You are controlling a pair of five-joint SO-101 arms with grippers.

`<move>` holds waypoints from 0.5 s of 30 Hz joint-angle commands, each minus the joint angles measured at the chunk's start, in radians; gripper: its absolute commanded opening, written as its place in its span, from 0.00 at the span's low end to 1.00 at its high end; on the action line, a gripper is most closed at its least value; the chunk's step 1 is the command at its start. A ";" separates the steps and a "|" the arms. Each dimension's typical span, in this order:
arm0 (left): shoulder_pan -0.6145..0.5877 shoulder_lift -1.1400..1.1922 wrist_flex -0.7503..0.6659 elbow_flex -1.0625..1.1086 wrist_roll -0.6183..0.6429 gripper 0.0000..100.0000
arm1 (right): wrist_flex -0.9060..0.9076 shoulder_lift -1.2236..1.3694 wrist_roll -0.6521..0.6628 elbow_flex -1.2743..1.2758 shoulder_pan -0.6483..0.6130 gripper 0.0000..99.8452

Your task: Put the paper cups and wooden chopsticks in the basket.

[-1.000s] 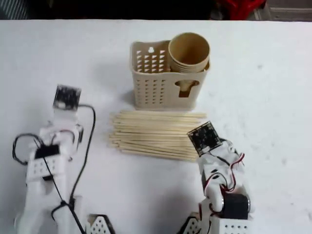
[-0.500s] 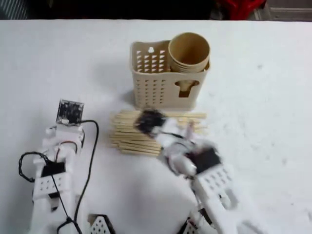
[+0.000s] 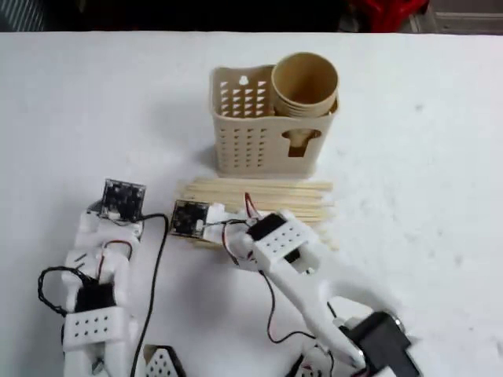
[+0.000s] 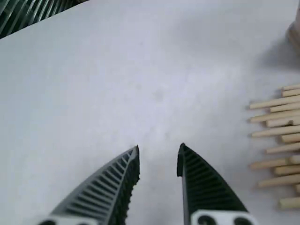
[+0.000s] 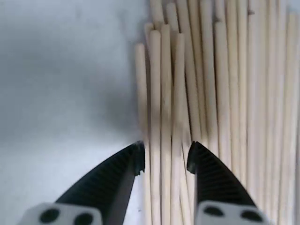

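Worktop: flat white surface [image 3: 424, 157].

Beige perforated plastic basket [image 3: 263, 137] stands upright near the far middle of the worktop. A nested stack of tan paper cups [image 3: 305, 82] sits mouth up in its right-hand compartment as seen from the high view, with the rims above the basket wall.

Pale, slim wooden chopsticks [image 3: 291, 196] lie flat in a loose bundle on the worktop. They are just in front of the basket, run parallel to its front wall, and are outside it.

Left arm [image 3: 102, 259] is at the near left, close to the left end of the bundle but apart from it. Left pincer [image 4: 158, 150]: jaws parted, nothing between them, bare worktop below. The chopstick ends [image 4: 276, 136] show off to one side of it, not touching.

Right arm [image 3: 314, 275] stretches from the near right diagonally across to the left end of the bundle. Right pincer [image 5: 165, 152]: jaws parted, not clamped. The ribbed black fingers [image 5: 208, 173] straddle a few sticks at the edge of the bundle [image 5: 220, 93], one finger on the bare-worktop side and the other over the sticks. Whether the tips touch the wood cannot be told.
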 commanded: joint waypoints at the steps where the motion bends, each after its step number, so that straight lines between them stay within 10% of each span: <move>1: 0.042 -0.076 0.068 0.000 -0.008 0.15 | -0.073 0.054 0.032 -0.046 0.027 0.16; 15: 0.041 -0.085 0.081 0.000 -0.008 0.15 | -0.068 0.087 0.031 -0.048 0.074 0.03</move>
